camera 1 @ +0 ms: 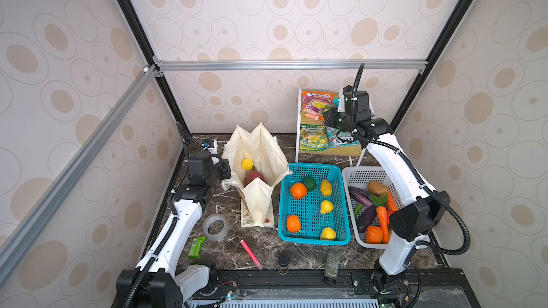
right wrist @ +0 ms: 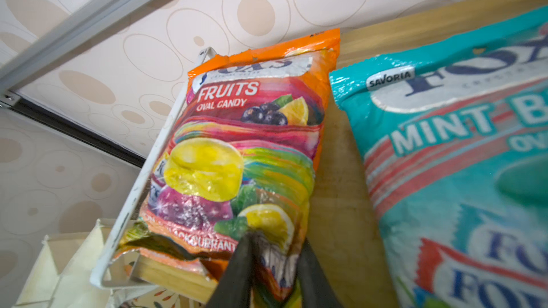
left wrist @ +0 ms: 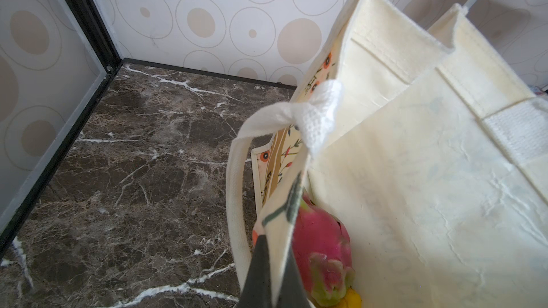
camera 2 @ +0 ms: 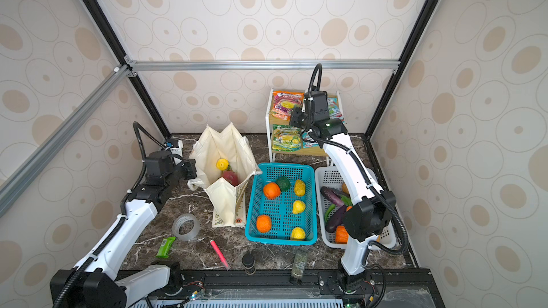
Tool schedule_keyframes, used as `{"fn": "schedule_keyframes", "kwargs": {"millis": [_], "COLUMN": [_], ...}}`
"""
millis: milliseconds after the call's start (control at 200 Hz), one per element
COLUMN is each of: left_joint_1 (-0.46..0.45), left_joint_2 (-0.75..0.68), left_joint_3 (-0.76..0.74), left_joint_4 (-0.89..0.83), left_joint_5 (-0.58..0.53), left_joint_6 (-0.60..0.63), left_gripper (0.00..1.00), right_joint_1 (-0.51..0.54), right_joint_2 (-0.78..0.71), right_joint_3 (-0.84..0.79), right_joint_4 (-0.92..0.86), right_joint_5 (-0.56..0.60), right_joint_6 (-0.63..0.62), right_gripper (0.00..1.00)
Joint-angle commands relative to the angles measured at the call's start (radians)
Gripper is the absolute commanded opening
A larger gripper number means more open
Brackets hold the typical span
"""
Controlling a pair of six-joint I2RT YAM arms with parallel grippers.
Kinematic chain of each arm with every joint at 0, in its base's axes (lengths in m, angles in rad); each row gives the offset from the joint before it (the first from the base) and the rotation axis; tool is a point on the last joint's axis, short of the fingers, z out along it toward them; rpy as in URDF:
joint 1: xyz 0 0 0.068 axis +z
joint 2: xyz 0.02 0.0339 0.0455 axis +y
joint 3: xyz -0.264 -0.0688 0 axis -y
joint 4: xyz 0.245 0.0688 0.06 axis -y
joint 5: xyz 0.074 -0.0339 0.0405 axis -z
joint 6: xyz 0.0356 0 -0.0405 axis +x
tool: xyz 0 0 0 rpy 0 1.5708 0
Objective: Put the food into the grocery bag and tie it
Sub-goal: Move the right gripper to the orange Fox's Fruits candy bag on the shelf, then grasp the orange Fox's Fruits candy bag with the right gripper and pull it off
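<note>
Shows the grocery bag (camera 1: 261,146) standing open on the bench (camera 1: 228,247), at 9 o'clock of the turquoise basket (camera 1: 314,166) in both top views. Inside the bag: a dragon fruit (left wrist: 320,232) with a yellow fruit (camera 1: 247,163) just beside it.

Left pincer (left wrist: 277,257) clenched on the bag's rim at its 9 o'clock side. Cloth pinched between the fingers, white handle (left wrist: 237,188) looping just beside them, dragon fruit just behind the pinched wall.

At 12 o'clock of the turquoise basket, a shelf (right wrist: 341,173) carrying candy packets. Right pincer (right wrist: 275,244) over the upper tier, grasping the lower corner of the fruit candy packet (right wrist: 246,149), one finger on each side of the crumpled foil. Mint candy packet (right wrist: 459,158) lying flat just beside it, clear of the fingers.
</note>
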Motion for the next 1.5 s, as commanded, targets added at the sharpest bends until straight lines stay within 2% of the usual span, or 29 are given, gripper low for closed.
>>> {"fn": "schedule_keyframes", "kwargs": {"millis": [0,225,420,520,605,710,770,940,990,1140,1495], "left_joint_1": [0.004,0.003,0.004,0.004,0.004,0.003,0.003,0.004,0.004,0.003,0.003], "left_joint_2": [-0.021,-0.021,-0.021,-0.021,-0.020,-0.020,-0.020,-0.018,-0.018,-0.021,-0.024], "left_joint_3": [0.007,0.005,0.005,0.004,0.004,0.003,0.003,0.003,0.004,0.004,0.004], "left_joint_4": [0.036,0.037,0.036,0.038,0.038,0.037,0.036,0.037,0.037,0.037,0.036], "left_joint_5": [-0.001,-0.004,-0.005,-0.006,-0.009,-0.012,-0.014,-0.014,-0.015,-0.015,-0.012], "left_joint_6": [0.015,0.015,0.014,0.014,0.015,0.014,0.016,0.015,0.016,0.015,0.015], "left_gripper": [0.00,0.00,0.00,0.00,0.00,0.00,0.00,0.00,0.00,0.00,0.00], "right_joint_1": [-0.003,-0.002,-0.002,-0.001,-0.002,-0.002,-0.003,-0.002,-0.002,-0.002,-0.002], "right_joint_2": [-0.064,-0.120,-0.172,-0.173,-0.166,-0.165,-0.160,-0.179,-0.194,-0.219,-0.252], "right_joint_3": [-0.029,-0.059,-0.128,-0.149,-0.151,-0.154,-0.151,-0.156,-0.160,-0.139,-0.087], "right_joint_4": [0.007,0.009,0.013,0.013,0.014,0.025,0.029,0.047,0.063,0.083,0.078], "right_joint_5": [-0.035,-0.089,-0.069,-0.061,-0.063,-0.066,-0.063,-0.096,-0.121,-0.201,-0.298], "right_joint_6": [0.009,0.008,0.003,0.003,-0.001,0.002,0.002,0.003,-0.002,-0.023,-0.037], "right_gripper": [0.19,0.18,0.19,0.28,0.44,0.45,0.40,0.07,0.03,0.02,0.00]}}
